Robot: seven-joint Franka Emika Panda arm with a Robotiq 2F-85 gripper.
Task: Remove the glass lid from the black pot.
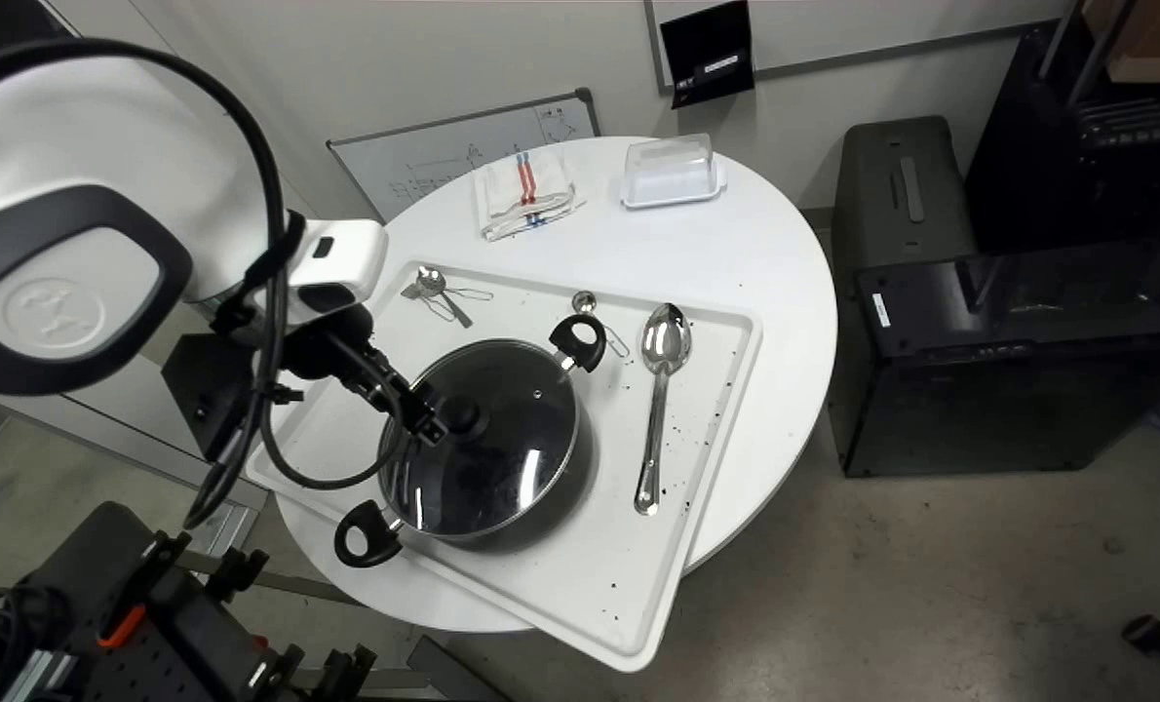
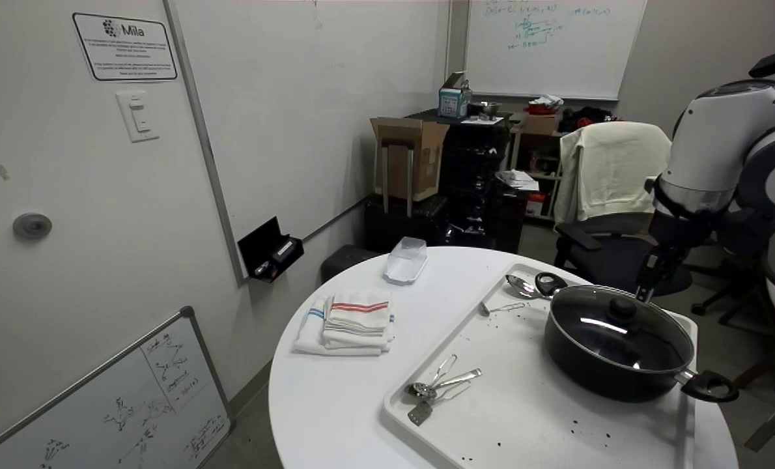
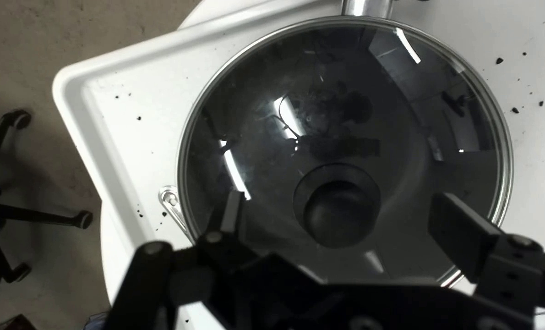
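The glass lid [image 1: 502,458] with a thin metal rim sits on the black pot [image 1: 572,487]. It also shows in an exterior view [image 2: 628,339] above the pot's black wall [image 2: 596,374]. In the wrist view, the lid [image 3: 318,114] fills the middle and hides most of the pot. The dark knob [image 3: 341,215] appears between the two fingers of my gripper [image 3: 336,200], which are wide apart and hold nothing. In both exterior views, the gripper [image 1: 429,426] [image 2: 645,293] points down close beside the knob. No finger touches the lid.
The pot stands on a white tray [image 1: 609,595] on a round white table [image 1: 785,292]. A large metal spoon [image 1: 654,419] lies beside the pot. Small metal utensils [image 1: 431,283] lie near the tray's far edge. Folded towels [image 1: 531,190] and a clear-lidded dish [image 1: 673,171] stand beyond.
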